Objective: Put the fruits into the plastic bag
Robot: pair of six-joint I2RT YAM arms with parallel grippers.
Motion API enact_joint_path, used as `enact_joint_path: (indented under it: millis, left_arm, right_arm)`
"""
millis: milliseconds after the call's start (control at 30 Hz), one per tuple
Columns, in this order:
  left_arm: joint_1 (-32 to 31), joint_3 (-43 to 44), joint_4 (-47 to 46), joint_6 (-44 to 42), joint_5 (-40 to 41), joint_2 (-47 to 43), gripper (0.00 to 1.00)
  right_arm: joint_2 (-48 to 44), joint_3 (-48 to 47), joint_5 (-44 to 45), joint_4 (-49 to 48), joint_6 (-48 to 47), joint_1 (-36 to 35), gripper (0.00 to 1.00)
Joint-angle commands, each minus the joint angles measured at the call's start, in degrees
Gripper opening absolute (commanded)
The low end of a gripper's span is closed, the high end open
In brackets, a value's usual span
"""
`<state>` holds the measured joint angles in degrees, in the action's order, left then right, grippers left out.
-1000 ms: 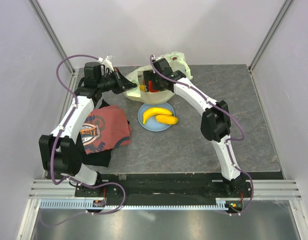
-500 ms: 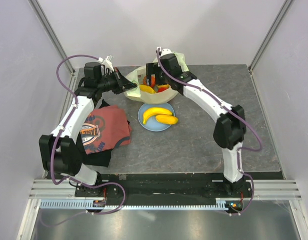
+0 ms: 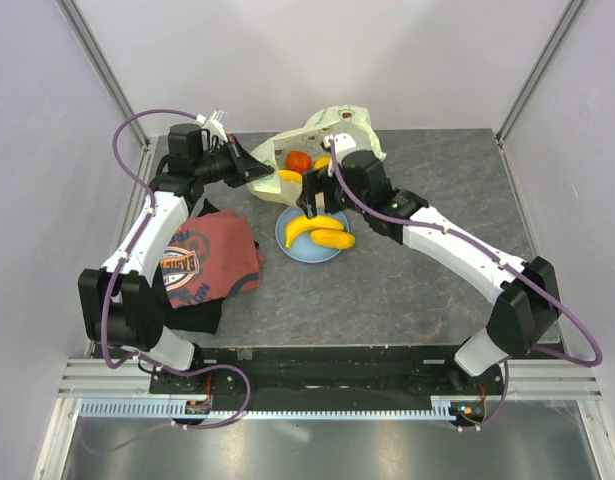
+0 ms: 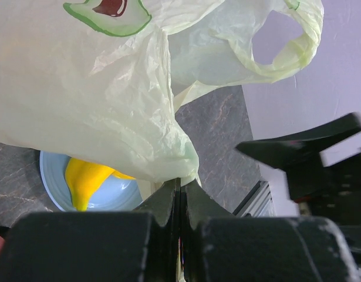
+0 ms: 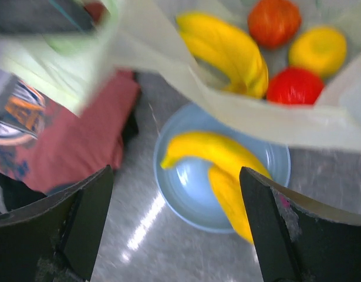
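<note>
A dark grey stone-look table (image 3: 437, 270) sits between pale walls. The left gripper (image 4: 180, 191) has its fingers pressed together on the hem of the plastic bag (image 4: 98, 100), holding up the mouth, which lies just beyond the right fingertips. The right gripper (image 5: 175, 176) hovers with fingers wide apart over the blue plate (image 5: 189, 217). The two yellow fruits (image 5: 212, 150) on it lie below and between them.

To pick well, I would drop straight down, straddle the upper fruit across its narrow width, close gently, then lift clear of the bag's lip.

- On the plate: two fruits.
- In the bag: five, namely two bananas (image 5: 227, 50), one orange-red (image 5: 274, 22), one yellow (image 5: 318, 50) and one red (image 5: 294, 85).
- One plate, one bag, one shirt (image 3: 202, 260).
</note>
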<state>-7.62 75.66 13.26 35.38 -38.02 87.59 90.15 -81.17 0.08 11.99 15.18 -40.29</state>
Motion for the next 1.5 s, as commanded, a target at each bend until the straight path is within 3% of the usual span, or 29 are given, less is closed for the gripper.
enact_joint_path:
  millis: [0,400,567,900,1467]
  left_arm:
    - [-0.21,0.37,-1.48,1.27,-0.48,0.21,0.02]
    - [-0.21,-0.33,-0.51,0.31,-1.09,-0.75,0.01]
    - [-0.21,-0.16,-0.51,0.31,-0.65,-0.93,0.01]
    - [-0.21,-0.16,-0.42,0.48,-0.65,-0.76,0.01]
    - [-0.21,-0.77,-0.51,0.48,-0.92,-0.76,0.01]
  right_arm:
    - [-2.17,7.50,2.55,5.05,-0.67,0.39,0.96]
    - [6.17,5.23,0.11,15.60,-14.11,4.60,0.96]
    - [11.36,1.89,-1.22,17.98,-17.55,4.70,0.87]
    - [15.05,-0.31,-3.77,18.33,-19.66,4.61,0.82]
    - [20.24,-2.77,-2.28,21.76,-23.09,2.06,0.64]
